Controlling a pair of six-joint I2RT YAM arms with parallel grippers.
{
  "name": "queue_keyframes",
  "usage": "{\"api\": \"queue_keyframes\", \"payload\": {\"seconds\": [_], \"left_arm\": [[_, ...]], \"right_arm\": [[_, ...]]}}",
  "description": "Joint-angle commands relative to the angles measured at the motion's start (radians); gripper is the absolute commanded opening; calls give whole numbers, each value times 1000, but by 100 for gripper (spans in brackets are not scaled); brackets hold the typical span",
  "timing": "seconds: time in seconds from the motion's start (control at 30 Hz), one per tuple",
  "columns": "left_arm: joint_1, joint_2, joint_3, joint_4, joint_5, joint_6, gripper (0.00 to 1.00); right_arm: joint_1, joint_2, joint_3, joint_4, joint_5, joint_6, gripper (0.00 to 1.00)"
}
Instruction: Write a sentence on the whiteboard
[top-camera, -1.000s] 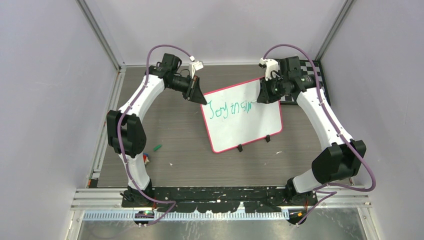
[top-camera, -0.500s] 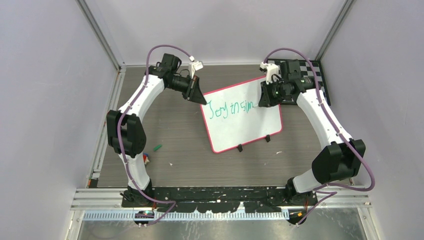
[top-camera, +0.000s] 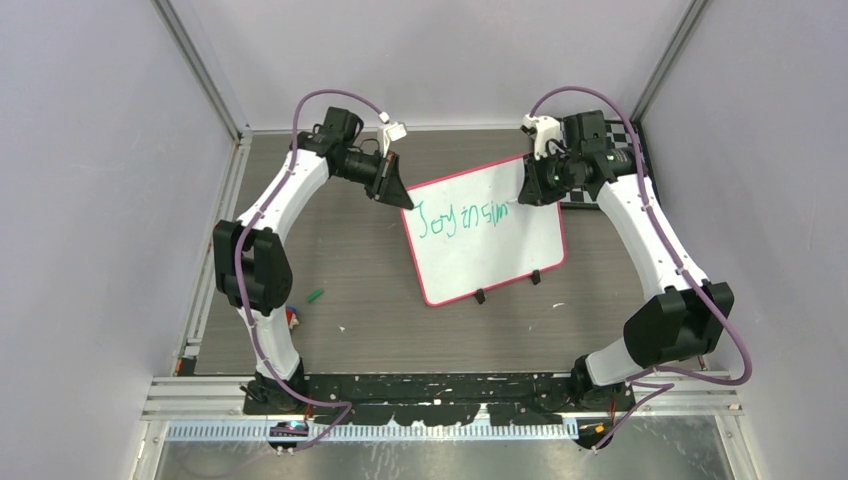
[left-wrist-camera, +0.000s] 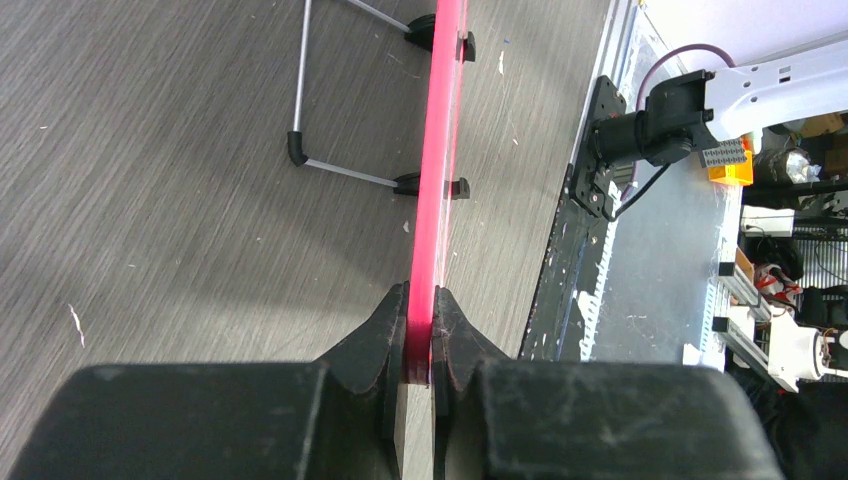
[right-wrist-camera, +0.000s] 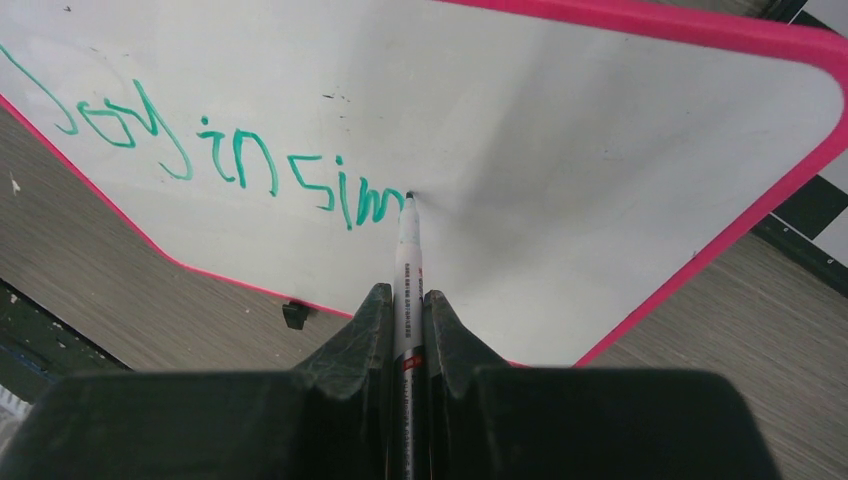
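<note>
The whiteboard (top-camera: 490, 250) stands tilted on the table, white with a pink rim (left-wrist-camera: 437, 160) and two black clips at its lower edge. Green lettering, the sentence (top-camera: 460, 217) (right-wrist-camera: 230, 165), reads "Joy in sim" along its upper part. My left gripper (top-camera: 402, 203) (left-wrist-camera: 420, 310) is shut on the board's pink edge at its top left corner. My right gripper (top-camera: 522, 197) (right-wrist-camera: 405, 305) is shut on a white marker (right-wrist-camera: 407, 270), whose tip touches the board just after the last letter.
A black-and-white checkered board (top-camera: 610, 150) lies behind the right arm at the back right. A small green cap (top-camera: 315, 295) and a small coloured piece (top-camera: 292, 317) lie on the table by the left arm. The board's wire stand (left-wrist-camera: 330, 100) rests on the wood-grain tabletop.
The right gripper has shifted slightly right along the board, and the green lettering still ends in "sim". The left arm holds still.
</note>
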Motion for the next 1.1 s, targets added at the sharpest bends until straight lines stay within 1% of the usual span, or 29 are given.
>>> {"api": "queue_keyframes", "payload": {"seconds": [0.0,0.33,0.73,0.87,1.07], "left_arm": [[-14,-23,-11,16,-50,38,0],[-13,-24,-14,14,-53,43,0],[-13,-29,-20,16,-55,43,0],[-13,-31,-23,19,-56,43,0],[-13,-27,-23,20,-53,42,0]], "right_arm": [[-6,-12,50,31,-1,-2,0],[-5,19,46,40,27,-9,0],[-10,28,102,39,37,-1,0],[-9,27,82,37,33,-3,0],[-10,1,9,40,31,-7,0]]}}
